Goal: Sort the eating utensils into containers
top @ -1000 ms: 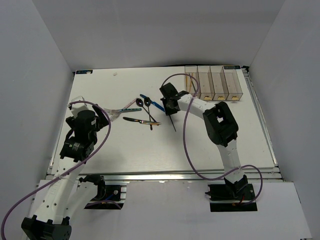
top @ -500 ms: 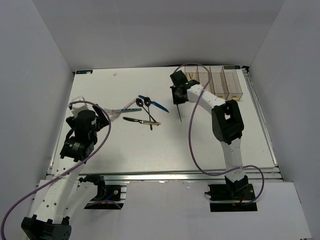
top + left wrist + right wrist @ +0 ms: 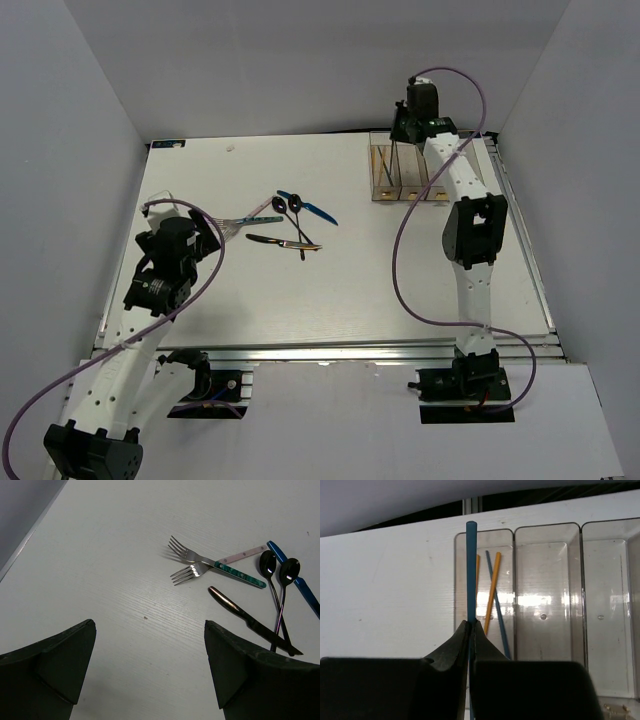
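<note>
My right gripper [image 3: 471, 622] is shut on a blue chopstick [image 3: 471, 570] and holds it above the leftmost of the clear containers [image 3: 460, 580], at the back right [image 3: 383, 178]. In that bin lie orange chopsticks [image 3: 492, 592] and another blue one [image 3: 498, 615]. Mid-table lie two forks [image 3: 192, 556], two black spoons [image 3: 267, 562], a dark knife [image 3: 240, 612] and a blue-handled knife [image 3: 300, 582]. My left gripper [image 3: 150, 625] stands open over bare table, short of the forks, nothing between its fingers.
The other three bins [image 3: 545, 605] hold nothing visible. A cluster of cutlery [image 3: 285, 222] sits left of centre. The table's back edge [image 3: 300, 137] and grey walls close in behind the containers.
The right arm has swung from mid-table to the back right, carrying the chopstick up over the containers. The left arm has barely shifted.
</note>
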